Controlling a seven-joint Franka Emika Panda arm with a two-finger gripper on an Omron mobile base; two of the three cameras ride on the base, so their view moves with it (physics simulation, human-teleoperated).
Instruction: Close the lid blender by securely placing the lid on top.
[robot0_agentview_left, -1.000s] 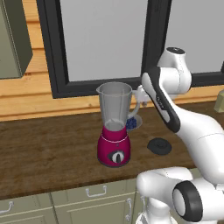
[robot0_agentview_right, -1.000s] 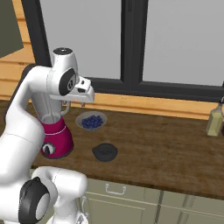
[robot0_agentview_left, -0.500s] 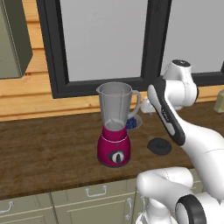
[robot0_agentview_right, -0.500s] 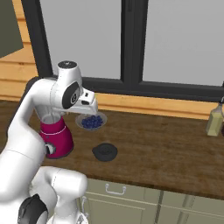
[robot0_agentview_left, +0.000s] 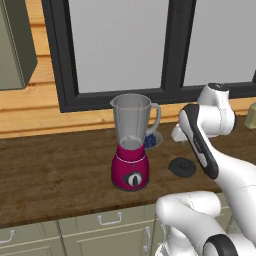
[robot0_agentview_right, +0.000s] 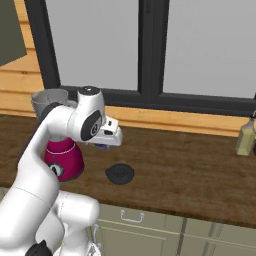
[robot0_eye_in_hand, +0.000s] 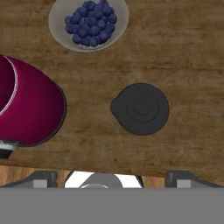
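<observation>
The blender (robot0_agentview_left: 131, 150) stands on the wooden counter with its magenta base (robot0_agentview_right: 62, 159) and its clear jar open at the top. The black round lid (robot0_agentview_left: 182, 167) lies flat on the counter to the blender's right, also seen as the lid (robot0_agentview_right: 120, 173) and the lid (robot0_eye_in_hand: 141, 108). My gripper (robot0_eye_in_hand: 111, 179) hangs above the counter, looking straight down, with the lid a little ahead of its fingertips. Its fingers (robot0_eye_in_hand: 41, 178) stand wide apart with nothing between them. The white hand (robot0_agentview_right: 107, 136) hovers between blender and lid.
A small bowl of blue berries (robot0_eye_in_hand: 89, 22) sits behind the lid, close to the blender jar (robot0_agentview_left: 131, 117). A bottle (robot0_agentview_right: 245, 139) stands at the far right of the counter. Dark window frames rise behind, and cabinet drawers run below the counter edge.
The arm has swung to the right, away from the blender jar, and the hand has dropped lower over the counter near the lid. Blender, lid and bowl have stayed put.
</observation>
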